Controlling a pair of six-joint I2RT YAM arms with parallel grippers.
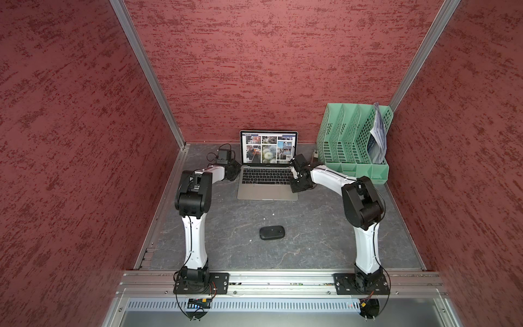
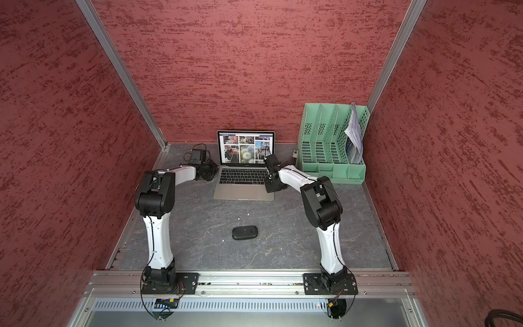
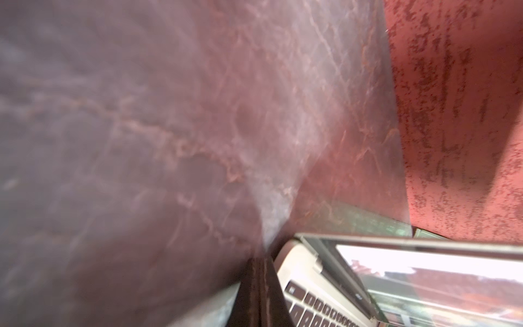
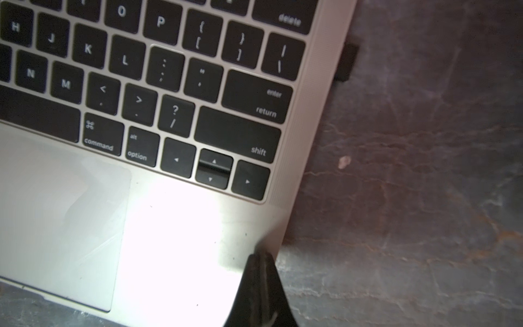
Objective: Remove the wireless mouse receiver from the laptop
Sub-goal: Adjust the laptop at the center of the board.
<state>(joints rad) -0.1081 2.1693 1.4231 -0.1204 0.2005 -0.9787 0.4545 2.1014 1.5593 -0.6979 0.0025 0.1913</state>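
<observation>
The laptop [image 1: 254, 192], a slim matte silver-grey slab with flat black keys, a large smooth trackpad and a glossy upright screen showing a grid of photos, sits at the middle of the table's far edge. The table [image 1: 311, 226] is dark grey with pale, marble-like veins. The wireless mouse receiver [image 4: 346, 62] shows only in the right wrist view: a small, dark, squarish stub jutting from the laptop's right side, level with the backslash key. Its edges are blurred, and in both top views the right arm hides it. The right end effector [image 4: 259, 283] is closed and empty. Its black tapered tips are pressed together over the right edge of the palm rest, well short of the stub, and glare whitens the metal beside them. Whether they touch the laptop cannot be told. The left end effector [image 3: 254, 288] is also closed and empty, a dark blurred wedge low beside the laptop's left rear corner near the hinge. Contact there is unclear too. A flat, black, oval mouse [image 1: 272, 232] lies near the middle of the table. A mint-green perforated plastic file organiser [image 1: 353, 141] stands in the far right corner, with papers [image 1: 377, 136] leaning in its rightmost slot. A small object [image 1: 315, 155] between it and the laptop is too tiny to identify. Rough red walls [image 1: 254, 70] enclose the table.
</observation>
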